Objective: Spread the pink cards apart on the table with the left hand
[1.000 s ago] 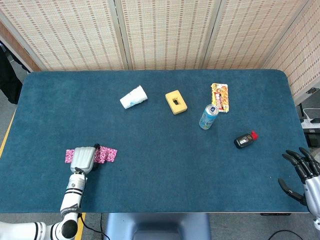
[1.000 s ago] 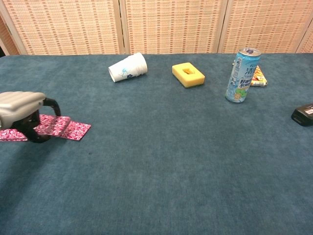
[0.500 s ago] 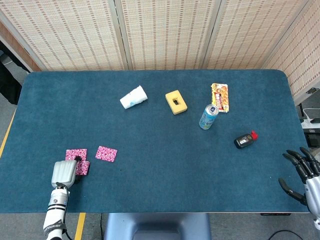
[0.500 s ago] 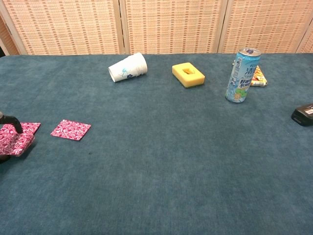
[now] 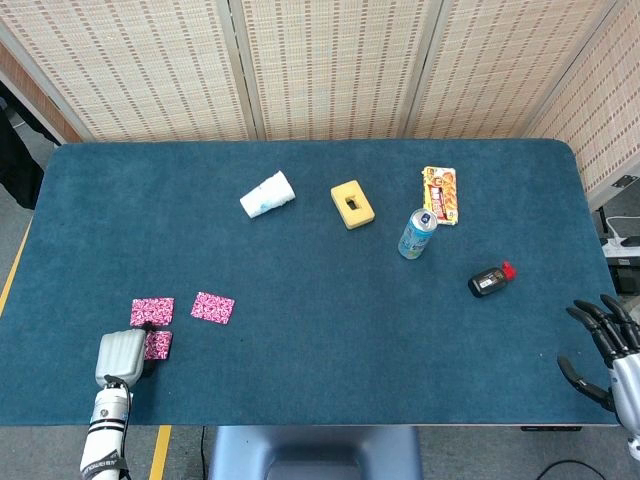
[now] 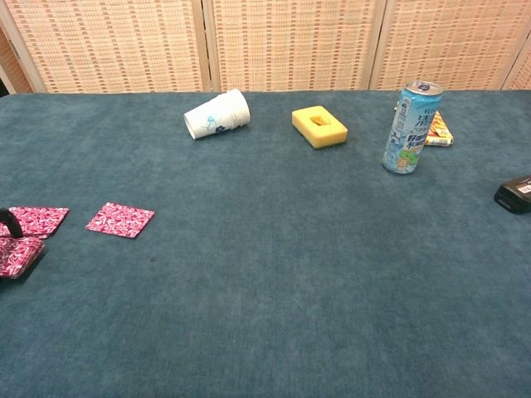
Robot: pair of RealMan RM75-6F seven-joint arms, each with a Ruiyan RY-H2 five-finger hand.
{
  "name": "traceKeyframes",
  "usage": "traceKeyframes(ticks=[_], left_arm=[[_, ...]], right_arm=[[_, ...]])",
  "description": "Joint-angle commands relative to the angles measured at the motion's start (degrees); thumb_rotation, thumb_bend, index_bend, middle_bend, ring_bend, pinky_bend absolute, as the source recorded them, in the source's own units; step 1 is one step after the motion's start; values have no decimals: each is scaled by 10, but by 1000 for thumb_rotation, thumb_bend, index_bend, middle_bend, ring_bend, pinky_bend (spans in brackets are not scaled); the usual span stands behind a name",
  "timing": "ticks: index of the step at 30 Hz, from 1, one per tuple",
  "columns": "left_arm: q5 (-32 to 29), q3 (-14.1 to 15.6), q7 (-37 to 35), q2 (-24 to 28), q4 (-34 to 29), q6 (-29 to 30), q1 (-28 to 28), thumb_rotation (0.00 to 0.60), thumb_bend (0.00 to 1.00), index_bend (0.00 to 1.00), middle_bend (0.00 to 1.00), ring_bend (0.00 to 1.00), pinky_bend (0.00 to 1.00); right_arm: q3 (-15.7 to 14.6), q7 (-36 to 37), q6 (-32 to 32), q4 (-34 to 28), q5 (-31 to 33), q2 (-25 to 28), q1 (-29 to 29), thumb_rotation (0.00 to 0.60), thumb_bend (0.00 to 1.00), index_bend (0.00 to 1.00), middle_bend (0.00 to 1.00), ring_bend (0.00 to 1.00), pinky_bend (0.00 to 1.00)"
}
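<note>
Looking down from the head view, three pink cards lie near the front left corner of the counter (image 5: 300,340): one pink card (image 5: 152,310) at the left, a second card (image 5: 213,307) just beside it to the right with a gap between, and a third card (image 5: 157,345) nearer the front edge, partly under the left hand (image 5: 121,356). The hand's fingers are curled down over that card's left side; whether they pinch it or only press on it I cannot tell. The right hand (image 5: 603,350) hangs off the far right edge, fingers apart, holding nothing. The cup (image 5: 267,194), yellow block (image 5: 352,203), can (image 5: 417,233), snack packet (image 5: 440,194) and small black thing (image 5: 489,280) sit well apart from the cards.

From the chest view, the third card (image 6: 18,254) looks lifted slightly at its near edge against a dark fingertip (image 6: 10,220) at the frame's left border; the other two cards (image 6: 35,220) (image 6: 120,220) lie flat.

The main risk, I judge, is the third card going off the front edge if the hand drags it further toward the robot, since it already sits close to that edge. A card stuck under a fingertip could also lift and flip when the hand rises. A sweep back could push it onto the left card and undo the spread.
</note>
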Motion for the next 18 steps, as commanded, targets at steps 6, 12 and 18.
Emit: traceKeyframes(ticks=[6, 12, 18], left_arm=[[-2, -5, 6, 3, -6, -8, 8, 600, 310, 339, 1000, 1000, 1000], [-4, -8, 9, 8, -13, -19, 11, 600, 309, 276, 1000, 1000, 1000], [0, -11, 1, 20, -29, -28, 15, 600, 249, 226, 1000, 1000, 1000]], right_arm=[[0, 0, 1, 1, -1, -1, 0, 600, 187, 211, 179, 84, 278], [0, 1, 2, 2, -1, -1, -1, 600, 187, 210, 179, 84, 278], [0, 2, 3, 2, -1, -1, -1, 600, 187, 211, 179, 84, 278]])
